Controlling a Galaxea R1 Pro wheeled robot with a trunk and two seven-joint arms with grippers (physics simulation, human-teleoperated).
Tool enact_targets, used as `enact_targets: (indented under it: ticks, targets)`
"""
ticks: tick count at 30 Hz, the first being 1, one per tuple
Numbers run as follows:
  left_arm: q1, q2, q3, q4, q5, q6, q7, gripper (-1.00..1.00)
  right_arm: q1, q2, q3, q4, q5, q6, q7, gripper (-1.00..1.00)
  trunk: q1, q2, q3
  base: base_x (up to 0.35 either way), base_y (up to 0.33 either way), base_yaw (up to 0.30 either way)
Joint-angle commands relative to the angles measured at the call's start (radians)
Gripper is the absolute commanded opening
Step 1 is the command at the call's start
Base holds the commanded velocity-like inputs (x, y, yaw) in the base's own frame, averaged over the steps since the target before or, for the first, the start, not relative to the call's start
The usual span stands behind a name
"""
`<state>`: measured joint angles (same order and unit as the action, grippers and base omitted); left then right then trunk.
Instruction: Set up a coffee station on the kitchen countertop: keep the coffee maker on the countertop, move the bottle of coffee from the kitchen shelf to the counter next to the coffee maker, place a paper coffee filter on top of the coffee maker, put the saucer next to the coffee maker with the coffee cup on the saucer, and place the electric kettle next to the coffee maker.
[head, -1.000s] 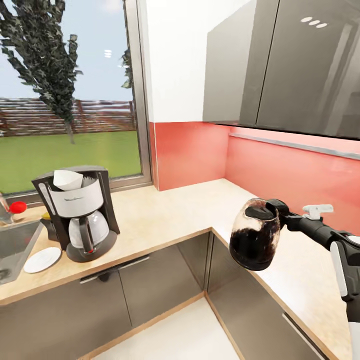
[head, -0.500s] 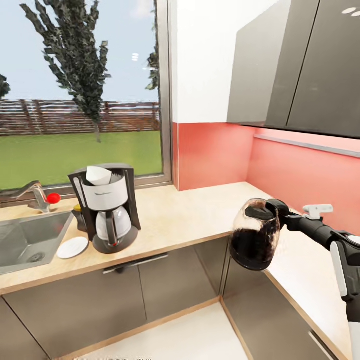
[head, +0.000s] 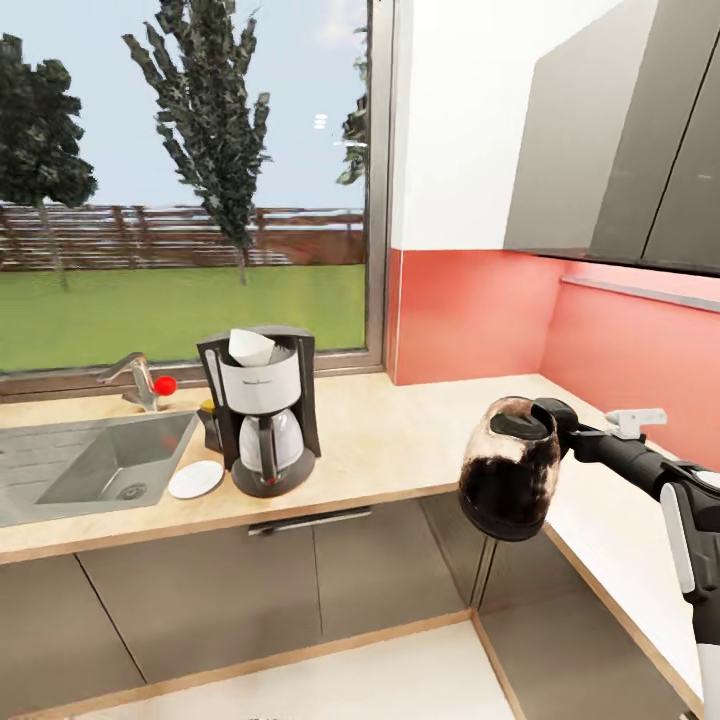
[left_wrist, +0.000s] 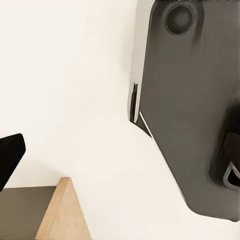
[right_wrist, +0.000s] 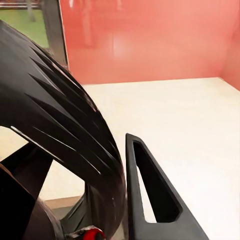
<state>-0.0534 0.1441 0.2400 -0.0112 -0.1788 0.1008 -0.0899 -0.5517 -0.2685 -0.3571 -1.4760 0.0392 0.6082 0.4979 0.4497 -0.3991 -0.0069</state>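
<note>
My right gripper is shut on the black handle of the electric kettle, held in the air in front of the counter corner. Up close in the right wrist view, the curved handle sits against one finger. On the wooden countertop under the window stands the black and white coffee maker, with a white paper filter in its top. A white saucer lies just to its left. A dark fingertip shows over the pale floor in the left wrist view.
A steel sink with a faucet and a red knob lies left of the coffee maker. A small dark and yellow object hides behind the machine. Grey cabinets run below and above. A white lever sits on my right arm.
The camera has swung left, so the coffee maker and saucer sit nearer the picture's middle and the sink has come into view. The electric kettle stays held in my right gripper.
</note>
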Motion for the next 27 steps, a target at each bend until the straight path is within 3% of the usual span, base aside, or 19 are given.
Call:
enact_targets:
  ticks: [1,27]
  targets:
    - [0.0,0.0,0.009,-0.001,-0.01,0.005,-0.004,1.0,-0.001,0.0,-0.002,-0.001,0.001,0.005,0.008,-1.0,0.0,-0.001,0.0,0.0,0.0,0.251]
    - [0.0,0.002,0.01,-0.001,-0.01,0.005,-0.004,1.0,-0.001,0.001,-0.002,-0.001,0.001,0.005,0.008,-1.0,0.0,-0.001,0.025,0.0,0.0,0.22]
